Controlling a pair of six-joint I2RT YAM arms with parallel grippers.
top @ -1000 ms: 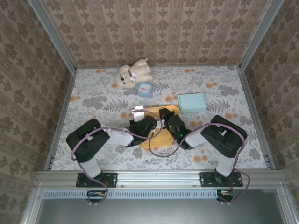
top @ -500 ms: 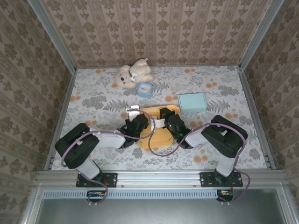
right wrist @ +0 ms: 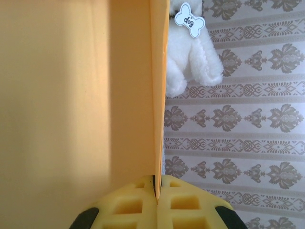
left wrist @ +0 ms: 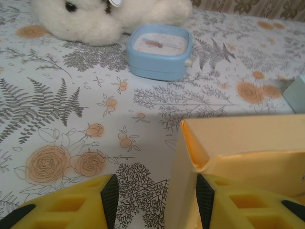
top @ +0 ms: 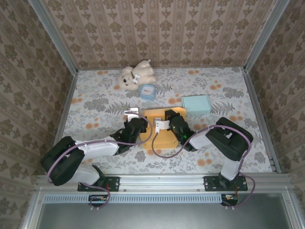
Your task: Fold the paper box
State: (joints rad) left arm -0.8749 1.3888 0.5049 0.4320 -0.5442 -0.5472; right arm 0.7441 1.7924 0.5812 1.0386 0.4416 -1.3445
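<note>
The yellow paper box [top: 166,137] stands partly folded on the flowered table, between both arms. My left gripper [top: 133,114] is at the box's left side and stands open [left wrist: 157,202]. The box's left wall [left wrist: 183,191] rises inside the gap, close against the right pad [left wrist: 205,200], while the left pad [left wrist: 109,200] is well clear of it. My right gripper [top: 158,125] reaches in from the right and is shut [right wrist: 156,187] on the thin edge of an upright wall of the box [right wrist: 71,95].
A white teddy bear [top: 136,75] lies at the back, with a small blue clock [top: 148,90] just in front of it, the clock [left wrist: 159,50] also ahead of the left gripper. A light blue box [top: 196,104] sits right of the yellow one. Patterned walls enclose the table.
My left gripper has opened and slid left, off the top of the box to its left wall, its arm stretching further left. The right gripper has barely moved and stays clamped.
</note>
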